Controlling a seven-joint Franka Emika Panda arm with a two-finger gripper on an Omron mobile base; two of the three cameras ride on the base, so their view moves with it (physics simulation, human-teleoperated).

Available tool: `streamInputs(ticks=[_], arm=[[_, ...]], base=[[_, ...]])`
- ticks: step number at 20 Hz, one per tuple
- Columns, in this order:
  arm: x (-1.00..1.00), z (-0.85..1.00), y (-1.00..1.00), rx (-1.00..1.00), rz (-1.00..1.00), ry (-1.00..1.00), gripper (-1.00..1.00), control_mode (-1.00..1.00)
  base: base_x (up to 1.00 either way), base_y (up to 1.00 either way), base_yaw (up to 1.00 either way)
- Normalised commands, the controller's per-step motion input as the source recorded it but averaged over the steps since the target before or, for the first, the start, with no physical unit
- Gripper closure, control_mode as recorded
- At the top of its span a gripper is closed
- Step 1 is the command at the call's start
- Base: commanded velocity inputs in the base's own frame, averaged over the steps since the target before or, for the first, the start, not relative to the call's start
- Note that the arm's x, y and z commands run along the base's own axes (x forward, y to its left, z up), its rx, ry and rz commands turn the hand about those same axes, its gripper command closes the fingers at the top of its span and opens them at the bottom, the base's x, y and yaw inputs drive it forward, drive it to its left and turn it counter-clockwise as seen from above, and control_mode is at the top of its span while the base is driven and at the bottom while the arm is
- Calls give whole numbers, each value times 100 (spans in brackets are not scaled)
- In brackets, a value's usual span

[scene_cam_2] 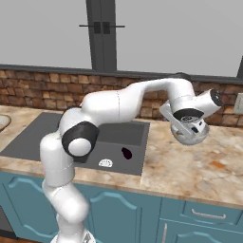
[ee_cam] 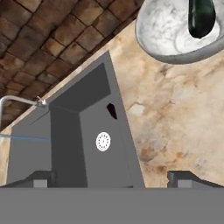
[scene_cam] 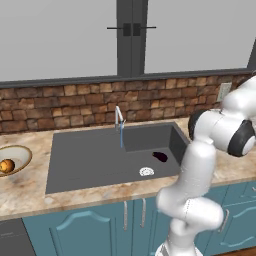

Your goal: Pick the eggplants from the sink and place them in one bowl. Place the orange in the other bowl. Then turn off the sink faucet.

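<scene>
The deep grey-white speckled bowl (ee_cam: 166,35) stands on the counter right of the sink, with one dark eggplant (ee_cam: 201,17) inside it. My gripper (ee_cam: 114,180) is open and holds nothing. In the right base view my hand (scene_cam_2: 188,115) hovers just above this bowl (scene_cam_2: 193,136). The second eggplant (scene_cam: 160,156) lies on the floor of the dark grey sink (scene_cam: 90,160), near the drain (scene_cam: 146,171). On the far left, the orange (scene_cam: 6,166) rests in the tan-rimmed bowl (scene_cam: 27,155). A thin blue stream (scene_cam: 121,137) runs from the silver faucet (scene_cam: 119,117).
The beige marbled counter (scene_cam_2: 199,166) spreads right of the sink, with a brick backsplash (scene_cam: 75,105) and a window behind. A wall outlet (scene_cam: 225,91) sits at the right. Teal cabinet doors (scene_cam: 85,232) run below the counter's front edge.
</scene>
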Motion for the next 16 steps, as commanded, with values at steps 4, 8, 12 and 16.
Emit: streamInputs(ticks=[4,8,12,16], arm=[[0,0,100,-15,0,0,-100,-100],[0,0,98,-16,0,0,-100,-100],[0,0,91,-20,0,0,-100,-100],[8,0,82,-21,2,3,-100,-100]], base=[[0,0,0],[0,0,0],[0,0,0],[0,0,0]])
